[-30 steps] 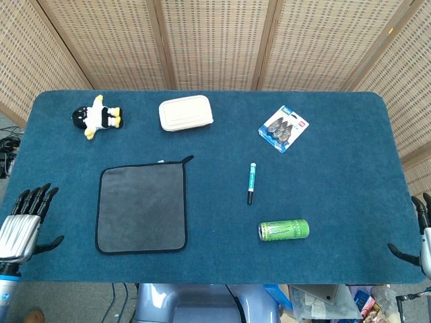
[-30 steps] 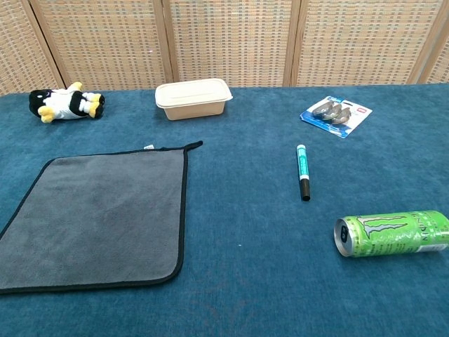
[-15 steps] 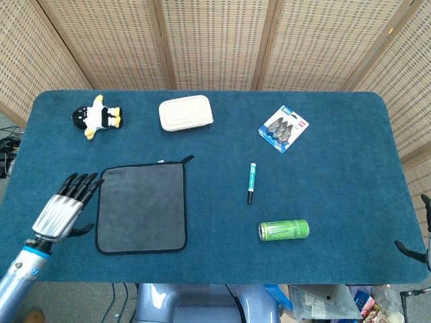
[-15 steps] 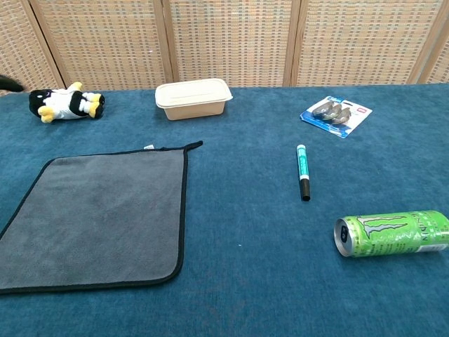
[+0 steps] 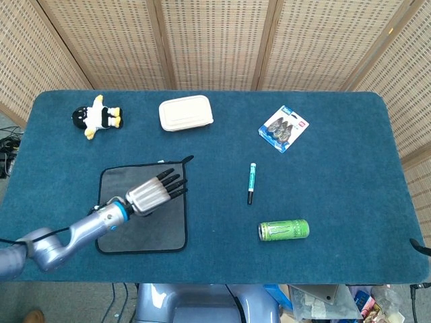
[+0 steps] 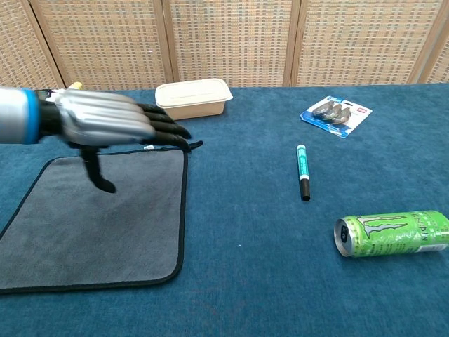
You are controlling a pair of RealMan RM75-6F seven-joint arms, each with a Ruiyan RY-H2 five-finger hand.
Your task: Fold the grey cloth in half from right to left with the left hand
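Note:
The grey cloth [image 5: 145,222] [image 6: 84,232] lies flat and unfolded on the blue table, left of centre, with a black hem. My left hand [image 5: 153,193] [image 6: 112,123] hovers over the cloth's upper right part, palm down, fingers stretched out toward the right edge and holding nothing. Its thumb hangs down toward the cloth in the chest view. The right hand shows in neither view; only a dark tip sits at the head view's lower right edge.
A toy penguin [image 5: 96,118] and a beige lidded box [image 5: 185,112] [image 6: 193,98] sit at the back. A black-capped marker [image 5: 250,182] [image 6: 302,171], a green can [image 5: 283,230] [image 6: 393,233] lying on its side and a blister pack [image 5: 283,127] [image 6: 336,114] lie to the right.
My left hand has swept from the table's left edge rightward and now sits above the cloth. The right hand has dropped out of view at the lower right.

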